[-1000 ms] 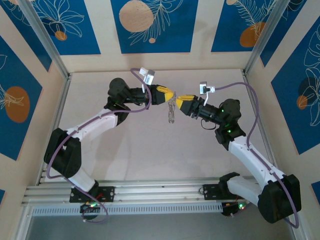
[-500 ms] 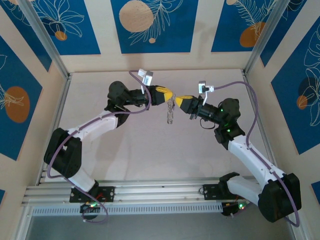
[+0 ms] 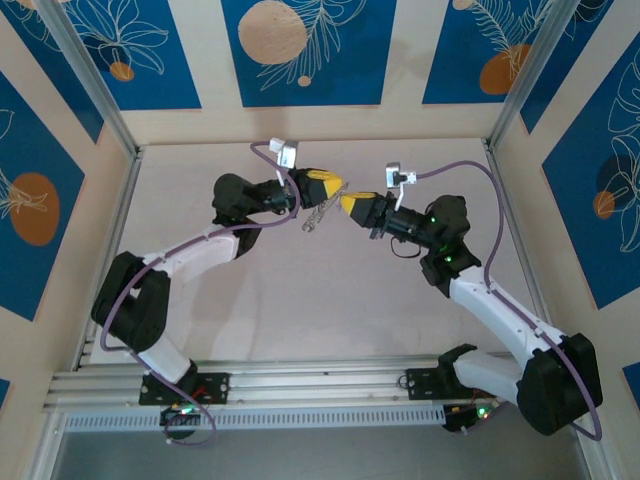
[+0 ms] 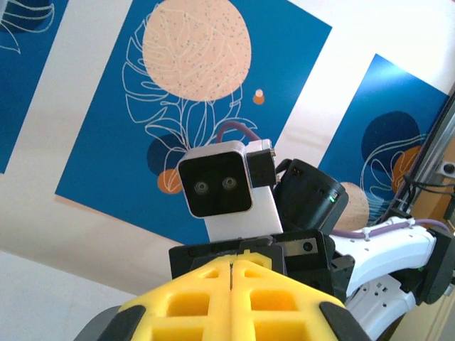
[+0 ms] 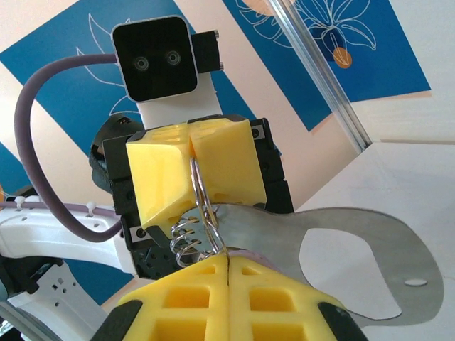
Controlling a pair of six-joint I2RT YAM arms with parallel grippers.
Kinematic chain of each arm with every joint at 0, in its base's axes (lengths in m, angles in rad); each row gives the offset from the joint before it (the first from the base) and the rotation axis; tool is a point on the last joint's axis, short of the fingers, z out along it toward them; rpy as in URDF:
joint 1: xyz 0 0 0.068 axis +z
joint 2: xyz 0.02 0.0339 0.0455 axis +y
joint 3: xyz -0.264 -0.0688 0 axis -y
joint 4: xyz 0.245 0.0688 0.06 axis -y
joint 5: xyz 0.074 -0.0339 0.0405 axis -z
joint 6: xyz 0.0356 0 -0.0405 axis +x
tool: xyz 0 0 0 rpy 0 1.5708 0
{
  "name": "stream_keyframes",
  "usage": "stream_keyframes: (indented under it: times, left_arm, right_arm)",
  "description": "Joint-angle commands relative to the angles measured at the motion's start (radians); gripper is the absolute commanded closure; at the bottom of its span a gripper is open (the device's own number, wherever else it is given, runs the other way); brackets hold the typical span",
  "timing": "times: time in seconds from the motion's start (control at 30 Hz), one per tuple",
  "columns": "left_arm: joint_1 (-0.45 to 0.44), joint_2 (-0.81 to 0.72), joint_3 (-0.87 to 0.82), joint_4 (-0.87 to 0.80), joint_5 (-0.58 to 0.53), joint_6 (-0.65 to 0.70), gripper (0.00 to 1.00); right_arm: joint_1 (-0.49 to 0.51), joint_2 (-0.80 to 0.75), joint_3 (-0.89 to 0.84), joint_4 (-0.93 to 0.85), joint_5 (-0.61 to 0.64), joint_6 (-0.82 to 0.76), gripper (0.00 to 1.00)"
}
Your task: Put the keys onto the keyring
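Both grippers meet tip to tip above the middle of the table. My left gripper (image 3: 336,187) (image 5: 190,145) is shut on the upper end of the keyring (image 5: 201,192), a thin wire loop. My right gripper (image 3: 345,200) (image 5: 227,261) is shut on the loop's lower end. On the loop hang a flat silvery key (image 5: 341,245) with a large cut-out and a small wire coil (image 5: 181,238). A lilac edge (image 5: 245,251) shows just behind my right fingertips. From above, the keyring bundle (image 3: 315,216) dangles slanting to the left below the tips. In the left wrist view my left gripper (image 4: 232,268) shows a closed seam.
The pale table (image 3: 300,300) is walled by blue and cream panels (image 3: 300,50) on three sides, with metal posts (image 3: 95,85) at the back corners. An aluminium rail (image 3: 320,380) runs along the near edge between the arm bases. Purple cables (image 3: 470,170) loop off both wrists.
Both grippers have barely moved. The right jaws have closed. The dangling bundle, which hung straight down, now slants to the left.
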State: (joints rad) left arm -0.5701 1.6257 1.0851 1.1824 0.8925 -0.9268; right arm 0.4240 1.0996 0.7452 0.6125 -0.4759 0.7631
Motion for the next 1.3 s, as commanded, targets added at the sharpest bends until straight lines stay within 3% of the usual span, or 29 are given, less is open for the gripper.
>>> stream_keyframes:
  times: [0.0, 0.1, 0.2, 0.3, 0.47, 0.7, 1.0, 1.27]
  left_arm:
    - [-0.007, 0.006, 0.014, 0.126, -0.081, -0.037, 1.0]
    - [-0.007, 0.016, 0.021, 0.129, -0.11, -0.05, 1.0]
    - [-0.006, 0.02, 0.026, 0.121, -0.137, -0.052, 1.0]
    - [-0.006, 0.03, 0.024, 0.138, -0.165, -0.071, 1.0]
    - [-0.006, 0.068, 0.032, 0.18, -0.178, -0.121, 1.0]
    - [-0.008, 0.093, 0.04, 0.18, -0.17, -0.142, 1.0]
    - [-0.011, 0.109, 0.027, 0.176, -0.165, -0.135, 1.0]
    - [-0.018, 0.114, 0.032, 0.174, -0.159, -0.135, 1.0]
  right_arm:
    - [0.016, 0.01, 0.036, -0.057, 0.0, -0.002, 1.0]
    - [0.009, 0.007, 0.054, -0.102, -0.007, -0.017, 0.99]
    - [-0.037, -0.036, 0.05, -0.156, -0.02, -0.019, 0.81]
    - [-0.106, -0.098, 0.038, -0.201, -0.043, -0.005, 0.71]
    - [-0.175, -0.147, 0.056, -0.237, -0.039, 0.01, 0.64]
    - [-0.185, -0.038, 0.134, -0.144, -0.067, 0.057, 0.54]
    - [-0.149, 0.102, 0.181, -0.036, -0.103, 0.106, 0.52]
    - [-0.118, 0.128, 0.187, -0.017, -0.095, 0.1, 0.55]
